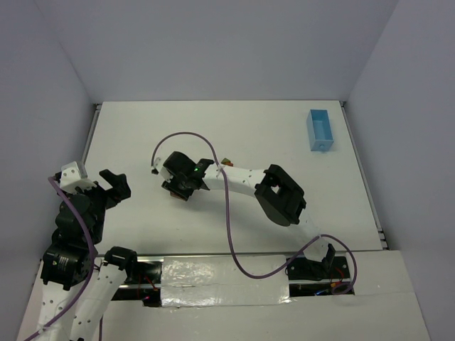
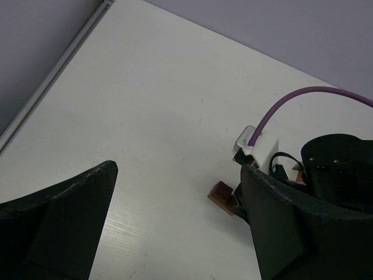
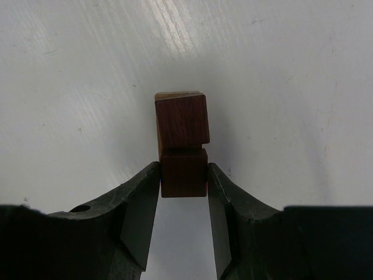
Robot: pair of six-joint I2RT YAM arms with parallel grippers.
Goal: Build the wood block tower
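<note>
I judge the small reddish-brown wooden blocks light, hard and easily toppled; the flat opposite sides are best to hold. Their stack stands on the white table between the fingers of my right end effector, which are narrowly parted against the nearest block's sides. Whether they are pinching or released, I cannot tell.
</note>
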